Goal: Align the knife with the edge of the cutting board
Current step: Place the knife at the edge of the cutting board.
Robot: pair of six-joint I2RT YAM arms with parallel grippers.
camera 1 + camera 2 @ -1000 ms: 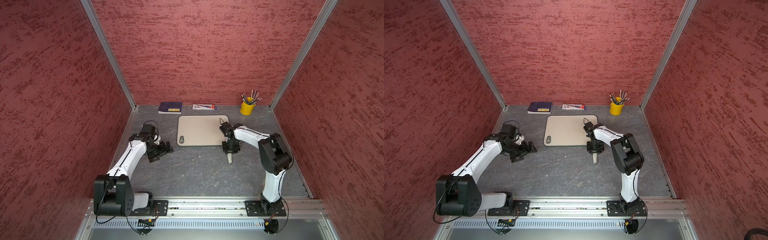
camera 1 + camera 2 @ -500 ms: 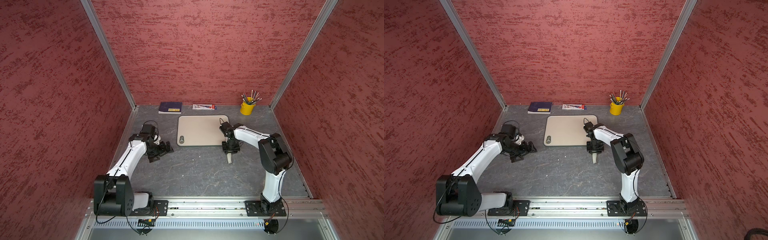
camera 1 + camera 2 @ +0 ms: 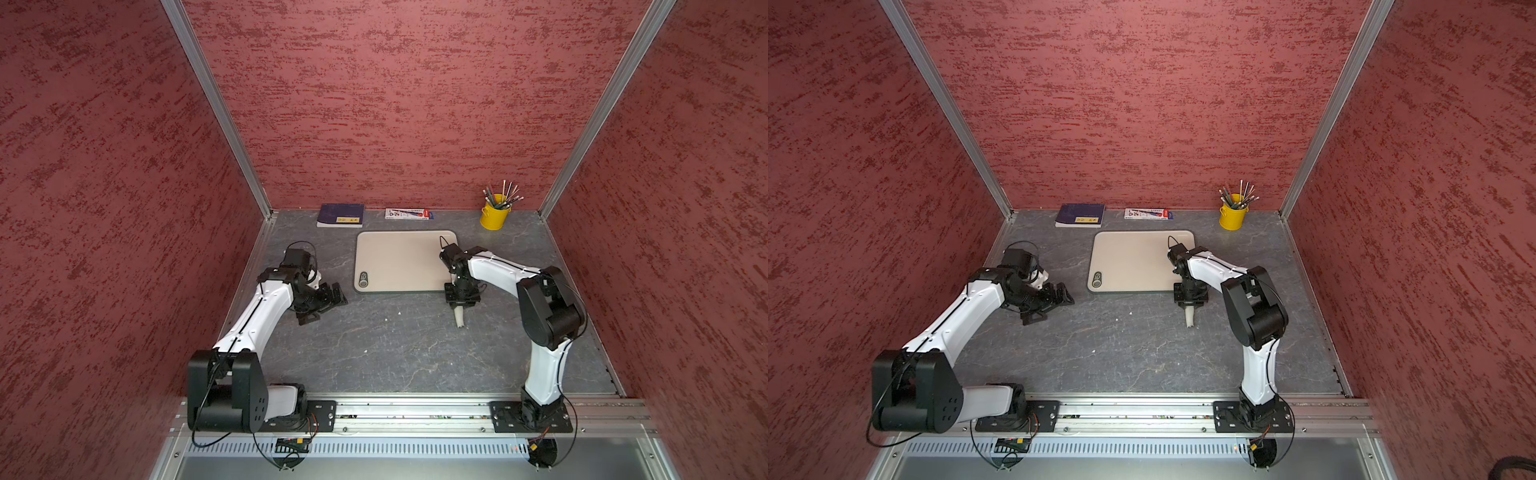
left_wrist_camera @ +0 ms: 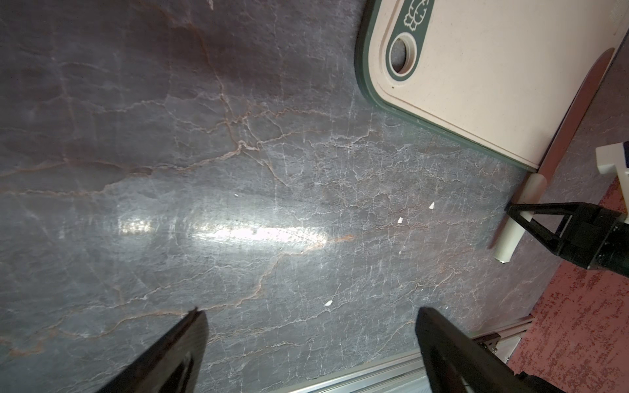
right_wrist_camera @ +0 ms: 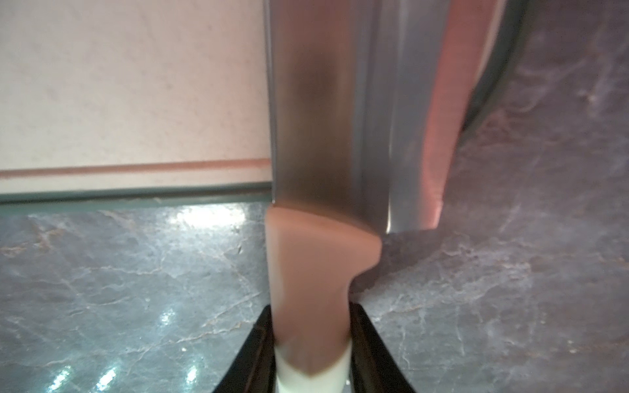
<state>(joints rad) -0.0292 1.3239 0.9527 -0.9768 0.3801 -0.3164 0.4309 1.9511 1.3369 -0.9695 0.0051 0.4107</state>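
The beige cutting board (image 3: 399, 262) (image 3: 1133, 262) lies flat at the back of the grey table, its oval hole (image 4: 401, 56) at the near left corner. The knife's blade (image 5: 323, 119) (image 4: 578, 98) rests along the board's right edge. Its cream handle (image 3: 458, 318) (image 3: 1190, 318) sticks out past the near edge over the table. My right gripper (image 3: 459, 297) (image 5: 310, 309) is shut on that handle. My left gripper (image 3: 326, 305) (image 4: 308, 313) is open and holds nothing, low over the table, left of the board.
A dark blue book (image 3: 340, 215), a flat white packet (image 3: 407, 213) and a yellow cup of pencils (image 3: 494, 216) stand along the back wall. Red walls close in three sides. A metal rail (image 3: 415, 401) runs along the front.
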